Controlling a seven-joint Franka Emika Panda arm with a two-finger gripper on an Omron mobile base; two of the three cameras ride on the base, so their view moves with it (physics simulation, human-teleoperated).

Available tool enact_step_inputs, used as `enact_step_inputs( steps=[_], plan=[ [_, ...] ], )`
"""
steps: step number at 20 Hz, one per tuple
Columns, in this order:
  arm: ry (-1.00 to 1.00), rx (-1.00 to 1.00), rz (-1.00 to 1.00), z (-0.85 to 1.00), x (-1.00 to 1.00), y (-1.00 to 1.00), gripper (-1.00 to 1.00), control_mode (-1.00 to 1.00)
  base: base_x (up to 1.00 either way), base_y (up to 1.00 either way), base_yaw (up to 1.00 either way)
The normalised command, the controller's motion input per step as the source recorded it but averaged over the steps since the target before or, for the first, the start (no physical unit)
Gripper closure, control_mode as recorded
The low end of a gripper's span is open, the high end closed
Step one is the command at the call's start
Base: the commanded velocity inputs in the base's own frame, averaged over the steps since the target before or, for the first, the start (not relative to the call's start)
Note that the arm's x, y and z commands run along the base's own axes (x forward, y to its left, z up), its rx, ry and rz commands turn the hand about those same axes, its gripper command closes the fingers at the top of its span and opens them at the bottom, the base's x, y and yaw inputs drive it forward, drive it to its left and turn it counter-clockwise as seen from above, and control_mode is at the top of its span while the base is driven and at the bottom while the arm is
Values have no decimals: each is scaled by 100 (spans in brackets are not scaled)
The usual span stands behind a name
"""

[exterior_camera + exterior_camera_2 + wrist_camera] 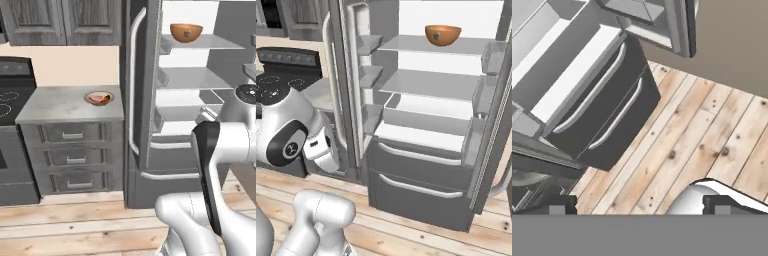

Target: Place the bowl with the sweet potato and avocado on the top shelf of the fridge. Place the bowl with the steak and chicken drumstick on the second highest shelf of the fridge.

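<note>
An orange bowl (186,32) (443,35) stands on the top shelf (222,44) (406,45) of the open fridge; its contents are hidden by its wall. A second bowl (99,98) with reddish meat in it sits on the grey counter (60,105) left of the fridge. The second highest shelf (200,77) (426,84) is bare. My gripper (639,206) is open, its dark fingertips (558,205) far apart with nothing between them. It points down at the wooden floor in front of the fridge's lower drawers (607,110).
The fridge's left door (134,90) stands open between the counter and the shelves, with bins (370,75) on its inside. A stove (10,100) is left of the counter, and drawers (72,155) sit beneath it. The right door (491,125) is also open.
</note>
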Motion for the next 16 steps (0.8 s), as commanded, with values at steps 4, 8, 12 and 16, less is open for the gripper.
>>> enact_step_inputs(
  steps=[4, 8, 12, 16],
  plan=[
    [0, 0, 0, 0, 0, 0, -100, 100, 22, 100, 33],
    [0, 0, 0, 0, 0, 0, -100, 100, 89, 100, 20],
    [0, 0, 0, 0, 0, 0, -100, 100, 100, 93, -17],
    [0, 0, 0, 0, 0, 0, -100, 100, 100, 59, -46]
  ],
)
